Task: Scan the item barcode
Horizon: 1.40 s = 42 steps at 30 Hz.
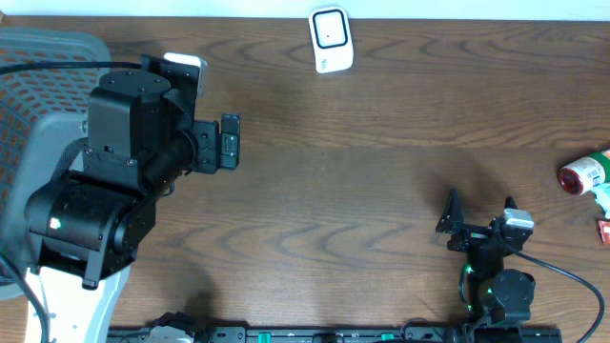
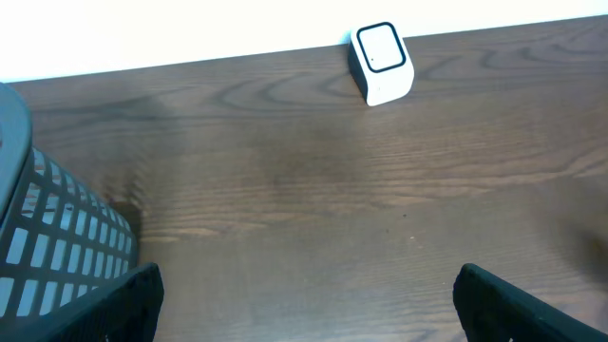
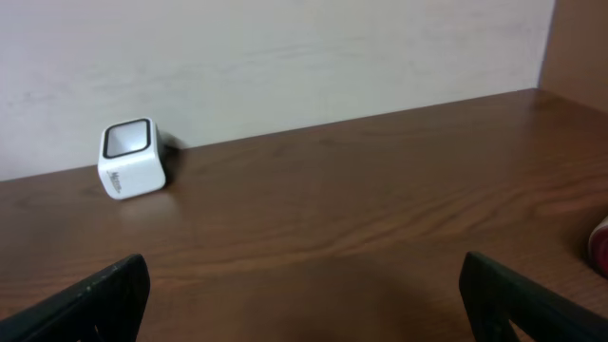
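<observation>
The item, a bottle with a red cap (image 1: pixel 583 173), lies on its side at the table's right edge; in the right wrist view only a red sliver of it (image 3: pixel 599 245) shows. The white scanner cube (image 1: pixel 331 38) stands at the far edge, its dark window facing up, and is also seen as the scanner (image 2: pixel 382 62) and the scanner (image 3: pixel 131 157). My left gripper (image 1: pixel 232 141) hovers open at the left, nothing between its fingers (image 2: pixel 114 309). My right gripper (image 1: pixel 479 210) stands open near the front, left of the bottle and apart from it, its fingers (image 3: pixel 522 299) empty.
A grey mesh basket (image 1: pixel 38 67) fills the far left corner, close beside the left arm, and shows as the basket (image 2: pixel 47 237). A small red packet (image 1: pixel 603 232) lies at the right edge below the bottle. Bare wooden table (image 1: pixel 362 191) stretches between the arms.
</observation>
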### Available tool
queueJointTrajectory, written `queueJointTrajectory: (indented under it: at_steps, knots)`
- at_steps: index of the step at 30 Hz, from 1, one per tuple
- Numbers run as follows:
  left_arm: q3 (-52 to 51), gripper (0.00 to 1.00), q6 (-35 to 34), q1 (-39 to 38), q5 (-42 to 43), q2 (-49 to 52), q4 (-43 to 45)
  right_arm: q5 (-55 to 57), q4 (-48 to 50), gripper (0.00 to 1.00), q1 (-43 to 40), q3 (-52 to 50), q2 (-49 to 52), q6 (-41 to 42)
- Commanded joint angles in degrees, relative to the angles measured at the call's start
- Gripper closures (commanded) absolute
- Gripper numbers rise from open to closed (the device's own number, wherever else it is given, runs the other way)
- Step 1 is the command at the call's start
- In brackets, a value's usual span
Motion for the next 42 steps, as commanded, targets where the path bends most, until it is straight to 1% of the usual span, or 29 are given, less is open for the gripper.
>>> queueJointTrajectory:
  at_steps: [1, 26, 30, 33, 37, 40, 42]
  knots:
    - [-0.22, 0.02, -0.28, 0.26, -0.72, -0.04, 0.02, 0.57, -0.24, 0.01, -0.98, -0.07, -0.2, 0.9]
    - [-0.22, 0.02, -0.26, 0.26, -0.76, -0.24, 0.11, 0.57, -0.24, 0.01, -0.98, -0.07, -0.2, 0.9]
    - [-1.09, 0.02, 0.2, 0.26, -2.32, -1.66, 1.92, 0.57, -0.24, 0.01, -0.98, -0.07, -0.2, 0.92]
    - [-4.02, 0.02, 2.8, 0.26, -3.32, -4.22, 5.35, 0.57, -0.24, 0.01, -0.98, -0.07, -0.2, 0.9]
    - [-12.37, 0.02, 7.63, 0.42, -3.3, -10.29, 13.38, 0.57, -0.24, 0.01, -0.98, -0.07, -0.2, 0.92]
    - [-21.55, 0.02, 7.93, 2.49, -2.56, -16.5, 21.49, 0.57, -0.24, 0.01, -0.98, -0.07, -0.2, 0.92]
    - [-27.8, 0.02, 7.93, 4.5, -0.5, -20.76, 26.1, 0.57, -0.24, 0.01, -0.98, -0.07, -0.2, 0.9]
